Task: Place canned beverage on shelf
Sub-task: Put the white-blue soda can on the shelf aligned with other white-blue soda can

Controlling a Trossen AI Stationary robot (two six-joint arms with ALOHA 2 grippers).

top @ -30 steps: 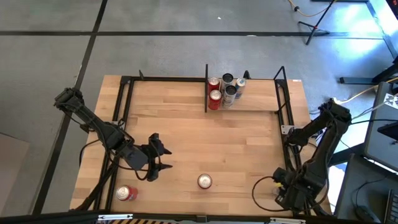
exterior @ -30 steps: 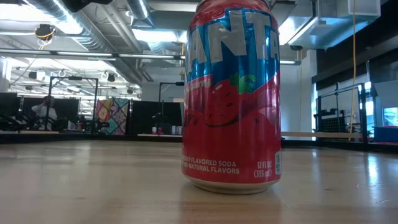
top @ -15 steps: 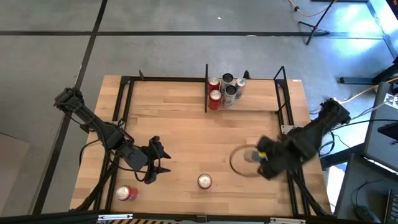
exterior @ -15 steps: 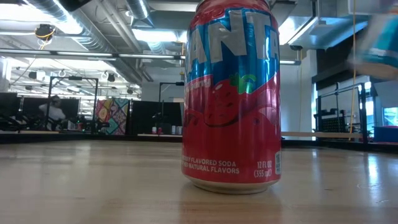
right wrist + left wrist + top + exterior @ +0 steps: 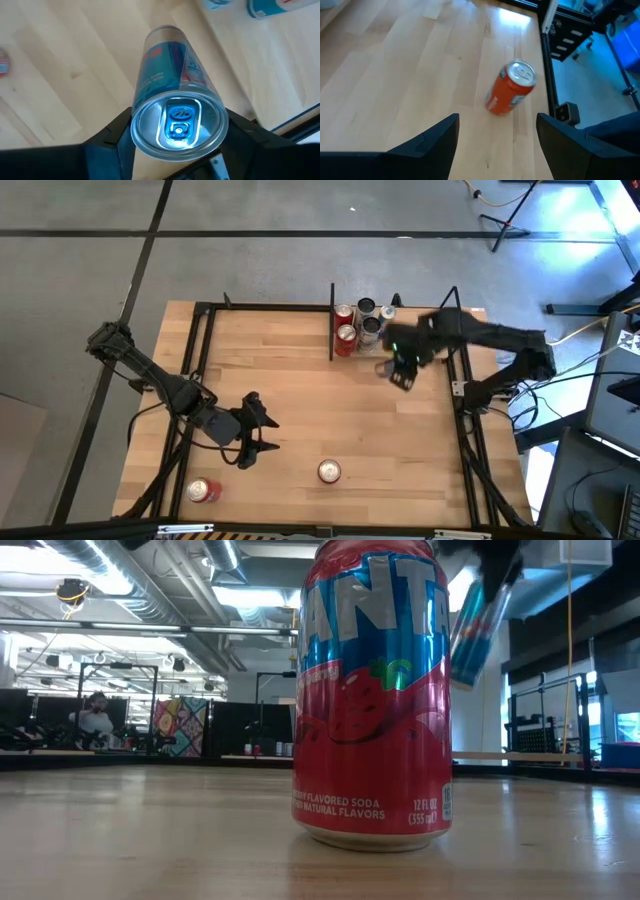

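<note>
My right gripper [image 5: 398, 370] is shut on a slim blue can [image 5: 170, 85] and holds it in the air just in front of the shelf, right of the shelf's black side panel [image 5: 332, 330]. The can also shows tilted in the low view [image 5: 478, 632]. Several cans [image 5: 362, 323] stand on the shelf floor against the panel. My left gripper [image 5: 250, 444] is open and empty over the near left of the table. A red can [image 5: 329, 471] stands on its base near the front edge, ahead of the left gripper's open fingers [image 5: 511, 94]. My right gripper pinches the blue can between its two fingers, on the sides of its upper end [image 5: 145, 107], just below the lid. The fingers come from above and lie along the can. The can hangs below them, lifted clear of the table and tilted.
Another red can [image 5: 203, 491] stands upright at the near left corner. The black frame rails [image 5: 200, 340] run along the table's left, far and right edges. Bare wood lies between the shelf and the red can ahead of the left gripper.
My right gripper has swung fast from the table's near right corner toward the far edge, over to the shelf front, carrying the blue can clear of the table. My left gripper has stayed where it was.
</note>
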